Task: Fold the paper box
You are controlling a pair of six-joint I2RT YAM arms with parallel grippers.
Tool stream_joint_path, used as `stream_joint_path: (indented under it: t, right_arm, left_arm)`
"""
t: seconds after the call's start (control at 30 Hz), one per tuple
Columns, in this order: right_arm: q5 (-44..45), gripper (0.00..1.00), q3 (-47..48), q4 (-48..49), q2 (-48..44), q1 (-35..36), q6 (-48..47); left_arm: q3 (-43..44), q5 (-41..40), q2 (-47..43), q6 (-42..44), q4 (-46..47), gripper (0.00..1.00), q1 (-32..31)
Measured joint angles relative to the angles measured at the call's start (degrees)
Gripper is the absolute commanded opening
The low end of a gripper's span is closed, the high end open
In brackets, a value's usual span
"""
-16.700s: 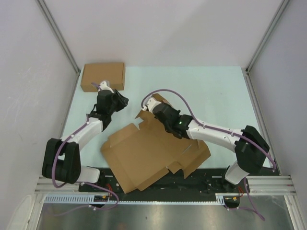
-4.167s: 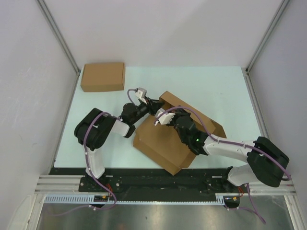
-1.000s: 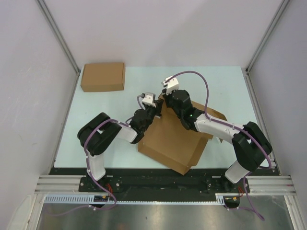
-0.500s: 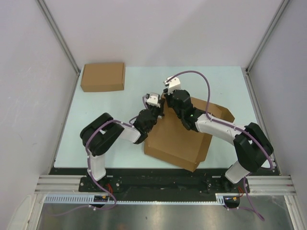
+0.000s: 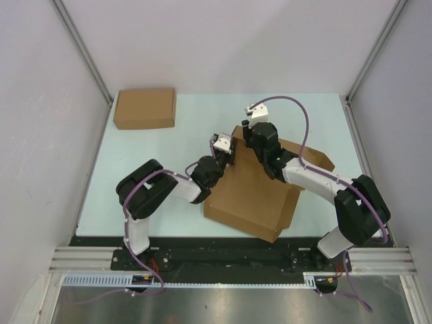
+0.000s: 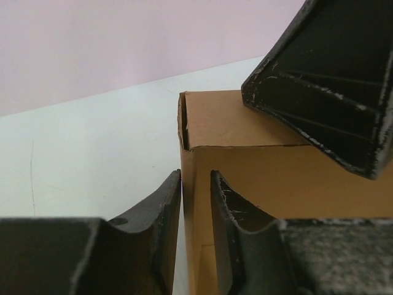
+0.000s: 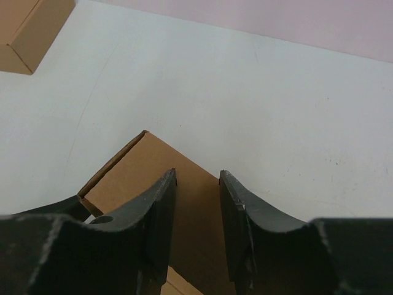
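**Item 1:** the paper box. Brown cardboard, only partly folded, with flaps still open. You find it lying askew on the pale table, right of centre.

**Item 2:** left gripper. It sits well above the table at the box's far-left corner. Its fingers stand a narrow gap apart, straddling the upright corner edge. You see nothing clamped between them.

**Item 3:** right gripper. It is over that same corner, reaching in from the right. The fingers are parted a little and grip nothing; the box top shows through the gap. One finger lies over the lid in the left wrist view.

**Item 4:** second cardboard box. Ready-made, flat, at the table's far-left corner, well apart.
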Motion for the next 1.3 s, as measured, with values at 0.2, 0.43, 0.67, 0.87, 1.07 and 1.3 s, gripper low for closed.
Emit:
stream_joint_path:
  t: [0.2, 0.43, 0.67, 0.87, 1.07, 1.3]
  right_arm:
    - [-0.59, 0.38, -0.90, 1.57, -0.02, -0.72, 1.53]
    - [-0.72, 0.38, -1.11, 1.84, -0.15, -0.72, 1.70]
    - [-1.14, 0.38, -1.66, 2.25, -0.55, -0.68, 1.79]
    - [-1.16, 0.38, -1.77, 2.47, -0.55, -0.55, 1.95]
    - [-1.27, 0.38, -2.03, 2.54, -0.85, -0.46, 2.14]
    - [-1.51, 0.38, -2.40, 2.21, -1.36, -0.28, 2.34]
  left_arm:
    - [-0.92, 0.31, 0.02, -0.09, 1.79, 0.41, -0.11]
    - [-1.14, -0.39, -1.05, -1.97, 0.31, 0.47, -0.17]
    - [1.57, -1.31, -3.10, -8.20, -10.27, 0.39, -0.22]
    - [5.29, -3.04, -2.64, -12.92, -15.96, 0.36, -0.24]
    - [8.04, -5.35, -2.60, -21.14, -23.50, 0.33, -0.09]
    - [8.63, -6.36, -2.32, -27.89, -27.34, 0.14, 0.02]
